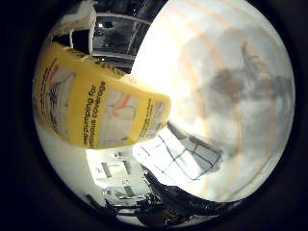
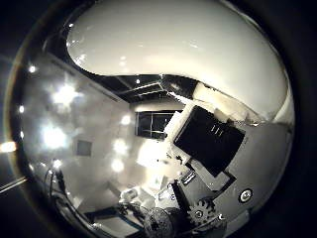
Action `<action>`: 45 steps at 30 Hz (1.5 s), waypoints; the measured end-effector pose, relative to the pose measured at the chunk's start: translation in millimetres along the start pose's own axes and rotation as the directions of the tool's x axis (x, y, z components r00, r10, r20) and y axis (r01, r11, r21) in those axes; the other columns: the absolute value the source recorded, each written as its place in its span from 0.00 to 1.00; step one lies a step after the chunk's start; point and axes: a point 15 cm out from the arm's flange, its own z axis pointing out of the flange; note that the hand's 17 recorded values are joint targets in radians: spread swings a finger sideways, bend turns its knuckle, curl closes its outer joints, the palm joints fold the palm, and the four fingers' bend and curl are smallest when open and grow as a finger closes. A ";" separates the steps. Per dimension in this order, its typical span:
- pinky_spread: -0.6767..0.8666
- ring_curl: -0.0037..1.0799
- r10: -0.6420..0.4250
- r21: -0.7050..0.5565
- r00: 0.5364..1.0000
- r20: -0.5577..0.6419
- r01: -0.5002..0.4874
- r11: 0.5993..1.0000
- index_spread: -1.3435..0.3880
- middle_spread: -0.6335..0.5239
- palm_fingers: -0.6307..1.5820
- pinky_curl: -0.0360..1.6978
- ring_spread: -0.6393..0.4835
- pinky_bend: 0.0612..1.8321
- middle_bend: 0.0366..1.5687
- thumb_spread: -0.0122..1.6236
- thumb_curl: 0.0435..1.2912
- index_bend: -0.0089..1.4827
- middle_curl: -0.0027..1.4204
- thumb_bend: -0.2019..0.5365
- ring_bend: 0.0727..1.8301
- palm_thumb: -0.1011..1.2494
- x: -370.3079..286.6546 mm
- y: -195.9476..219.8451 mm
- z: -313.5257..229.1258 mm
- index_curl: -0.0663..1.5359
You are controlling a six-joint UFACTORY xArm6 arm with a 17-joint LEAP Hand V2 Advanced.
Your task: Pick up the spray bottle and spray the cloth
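Note:
The yellow spray bottle [image 1: 96,101] with a printed label fills much of the right little finger side palm view, close against the palm. A blue and white checked cloth [image 1: 185,154] lies on the white table [image 1: 221,77] beyond the bottle. In the right thumb side palm view a smooth white rounded surface [image 2: 168,45] lies close to the palm; I cannot tell what it is. My right hand [image 2: 213,149] shows there as white and black finger parts curled in across the view, and it appears shut on the bottle.
A grey shadow [image 1: 241,82] falls on the white table. Ceiling lights [image 2: 59,114] and a dark window [image 2: 154,124] show in the room behind the fingers. Room furniture [image 1: 120,178] shows past the table's edge.

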 end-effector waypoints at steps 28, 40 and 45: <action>0.34 0.58 -0.446 -0.622 0.720 -0.532 0.026 0.782 0.68 0.49 0.82 0.84 0.42 0.53 0.87 0.64 0.48 0.82 0.43 0.26 0.80 0.88 -122.0 72.7 100.4 0.47; 0.34 0.57 -0.737 -0.806 0.371 -0.565 -0.060 0.588 0.68 0.49 0.82 0.86 0.42 0.52 0.88 0.63 0.50 0.82 0.43 0.26 0.80 0.88 -104.8 88.4 160.7 0.47; 0.34 0.57 -0.804 -0.854 0.291 -0.518 -0.137 0.501 0.68 0.49 0.82 0.87 0.42 0.52 0.88 0.62 0.50 0.82 0.43 0.25 0.80 0.87 -94.1 103.8 184.0 0.47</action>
